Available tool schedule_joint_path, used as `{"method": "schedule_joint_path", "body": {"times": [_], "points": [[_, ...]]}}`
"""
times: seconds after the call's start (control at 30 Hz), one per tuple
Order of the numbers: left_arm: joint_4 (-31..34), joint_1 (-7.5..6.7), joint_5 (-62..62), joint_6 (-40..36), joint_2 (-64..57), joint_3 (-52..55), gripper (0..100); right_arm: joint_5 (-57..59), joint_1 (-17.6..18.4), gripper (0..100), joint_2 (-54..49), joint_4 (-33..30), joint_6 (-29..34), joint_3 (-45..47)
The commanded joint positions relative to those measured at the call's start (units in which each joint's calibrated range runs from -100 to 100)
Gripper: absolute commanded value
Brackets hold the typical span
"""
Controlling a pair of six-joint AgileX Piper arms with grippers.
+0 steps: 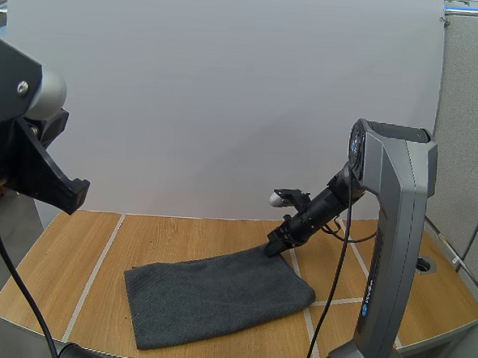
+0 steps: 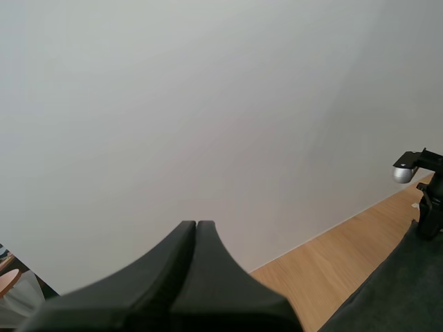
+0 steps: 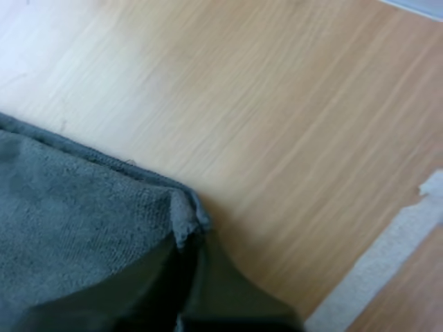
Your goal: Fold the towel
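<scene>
A dark grey towel (image 1: 216, 295) lies folded and flat on the wooden table (image 1: 179, 232), a little right of the middle. My right gripper (image 1: 271, 247) is down at the towel's far right corner, shut on it. In the right wrist view the corner of the towel (image 3: 76, 207) bunches up where my right gripper (image 3: 187, 245) pinches it against the wood. My left gripper (image 2: 196, 225) is raised well above the table's left side, shut on nothing, its fingers pressed together as one wedge. Beyond it are an edge of the towel (image 2: 394, 290) and the right gripper (image 2: 429, 228).
White tape lines (image 1: 95, 272) cross the tabletop. The right arm's grey column (image 1: 388, 261) stands at the table's right front, with a round hole (image 1: 423, 264) in the table beside it. Bare wood lies left of and behind the towel.
</scene>
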Motion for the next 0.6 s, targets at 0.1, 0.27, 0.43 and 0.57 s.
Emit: {"method": "schedule_joint_path", "body": {"times": [0.1,0.27,0.43,0.57], "points": [[-0.3,0.08,1.6,-0.7,0.0,0.1,0,-14.3,-1.4,0,-0.1,0.8,3.2,-0.1],[-0.3,0.08,1.6,-0.7,0.0,0.1,0,-18.2,-2.5,0,-0.1,0.8,3.2,-0.1],[-0.3,0.08,1.5,-0.7,0.0,0.1,0,-19.5,-4.1,0,-0.1,0.7,3.2,-2.5],[-0.3,0.08,1.5,-0.7,0.0,0.1,0,-15.6,-5.6,0,-0.1,0.6,3.6,-6.4]]}}
